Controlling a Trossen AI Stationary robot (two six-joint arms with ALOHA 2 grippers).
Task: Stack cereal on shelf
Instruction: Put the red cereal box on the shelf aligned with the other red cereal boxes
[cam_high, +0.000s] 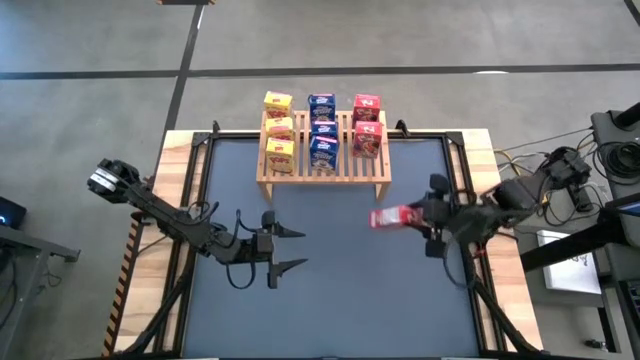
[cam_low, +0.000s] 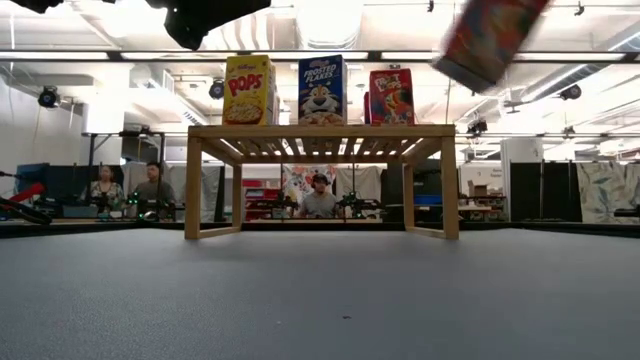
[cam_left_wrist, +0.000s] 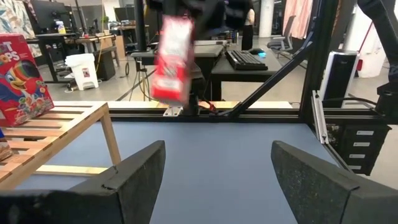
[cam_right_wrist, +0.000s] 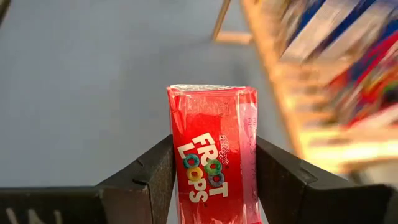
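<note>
Over on the left, left gripper (cam_high: 288, 248) parked high over the mat, fingers spread wide with nothing between them, shelf (cam_high: 322, 171) ahead of the tips and off toward the middle, so basically just waiting. Moving right, eight boxes already up on the slats: yellow column (cam_high: 279, 131), blue column (cam_high: 322, 132), then only two in the red column (cam_high: 366, 125), leaving the front slot of that row bare. Further right, right gripper (cam_high: 412, 216) clamped on the last red cereal box (cam_high: 388, 217), held up off the table, long axis sticking straight out past the fingertips. From those fingers, the open slot sat ahead and off to one side, clearly nearer this arm than the left one. Probably needs a swing toward the shelf and tipping upright before setting down.
</note>
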